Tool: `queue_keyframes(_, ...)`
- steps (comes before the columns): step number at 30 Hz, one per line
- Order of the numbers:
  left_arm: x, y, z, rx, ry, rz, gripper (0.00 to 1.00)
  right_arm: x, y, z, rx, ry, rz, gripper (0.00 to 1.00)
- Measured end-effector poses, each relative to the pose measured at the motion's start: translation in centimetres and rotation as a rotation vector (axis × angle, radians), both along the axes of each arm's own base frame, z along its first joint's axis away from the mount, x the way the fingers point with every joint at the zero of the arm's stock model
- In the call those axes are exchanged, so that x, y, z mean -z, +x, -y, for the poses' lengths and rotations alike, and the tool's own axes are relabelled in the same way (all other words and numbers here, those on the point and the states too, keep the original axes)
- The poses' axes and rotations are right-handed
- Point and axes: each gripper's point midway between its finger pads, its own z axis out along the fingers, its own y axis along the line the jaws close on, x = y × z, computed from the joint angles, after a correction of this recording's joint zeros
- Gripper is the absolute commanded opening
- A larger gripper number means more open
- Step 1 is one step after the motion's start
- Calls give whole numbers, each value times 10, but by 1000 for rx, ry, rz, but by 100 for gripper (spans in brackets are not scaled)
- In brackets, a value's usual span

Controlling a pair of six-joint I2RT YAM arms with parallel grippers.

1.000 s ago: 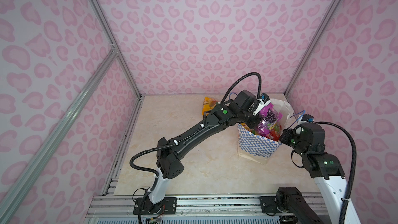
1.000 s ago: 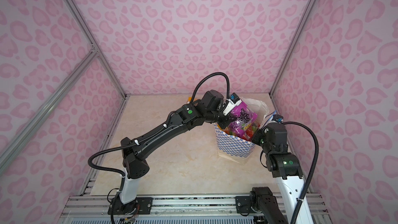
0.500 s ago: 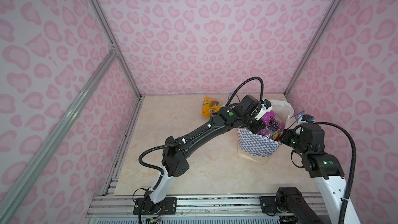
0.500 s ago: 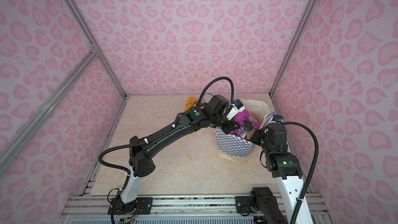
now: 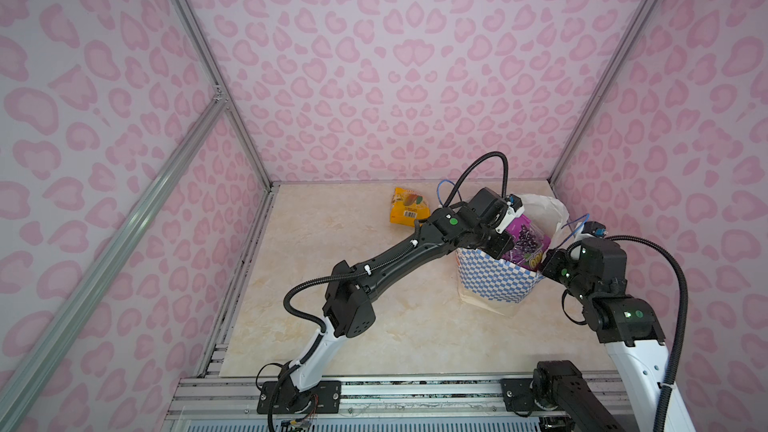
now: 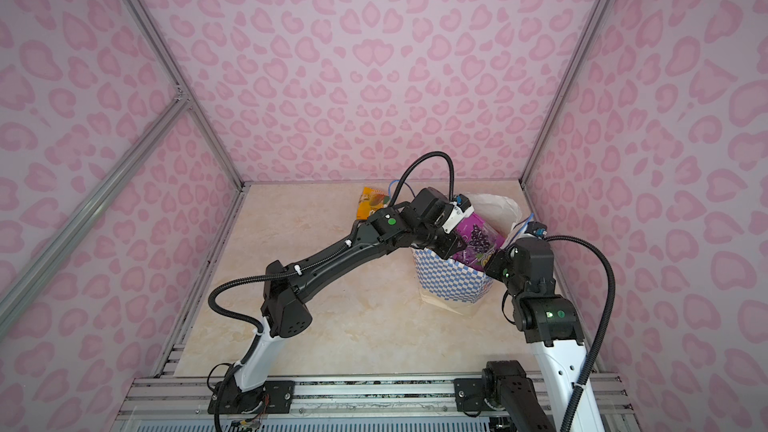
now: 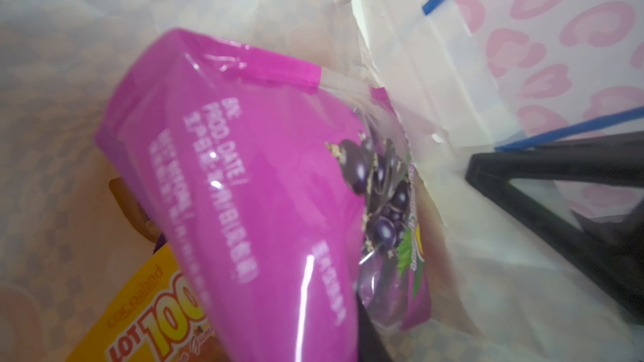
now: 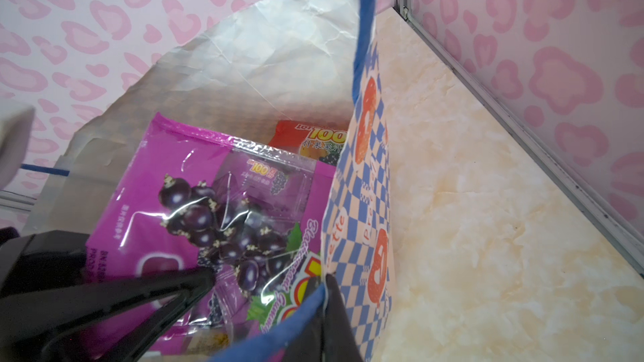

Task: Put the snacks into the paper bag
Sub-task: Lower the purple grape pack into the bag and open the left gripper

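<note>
One yellow-orange packet [image 5: 409, 206] is lying flat on the table [image 5: 332, 268], off to the left of the paper bag [image 5: 494, 280] and a bit toward the back wall, well apart from it. Every other snack I can spot is inside the bag. The purple pouch [image 5: 525, 243] with the grapes on it leans tilted in the bag's mouth, its top poking up above the checkered band. There's a yellow packet [image 7: 150, 315] lower down in the bag, partly under the pouch, and a red packet [image 8: 306, 134] deeper in behind it.

Left gripper [image 5: 503, 247] is right at the bag's opening, over the left side of the rim, up against the purple pouch. Honestly can't tell if the claw is clamped on the pouch or not, since the wrist view is too close and blurry. Right gripper [image 5: 546, 264] sits at the bag's near right corner with the claw closed, pinching the bag's rim next to a blue cord handle [image 8: 362, 29]. The bag stands upright with its mouth wide open.
</note>
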Motion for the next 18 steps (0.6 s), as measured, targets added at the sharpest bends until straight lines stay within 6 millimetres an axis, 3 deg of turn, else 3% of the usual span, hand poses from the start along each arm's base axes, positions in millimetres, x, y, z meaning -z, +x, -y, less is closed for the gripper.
queue_keyframes(2, 3, 7, -6, -41, 17, -5, 50, 0, 0, 0, 0, 0, 1, 0)
queue_keyframes(5, 7, 16, -14, -91, 37, -15, 59, 0, 0, 1, 6, -4, 1, 0)
queue_keyframes(8, -3, 20, -18, -121, 36, -11, 68, 0, 0, 2, 8, -5, 1, 0)
queue_keyframes(14, -47, 12, -19, -106, -52, 6, 77, -1, -2, 4, 17, -9, 3, 0)
queue_keyframes(18, -90, 0, -30, -100, -123, 30, 82, -1, -3, 5, 24, -12, 1, 0)
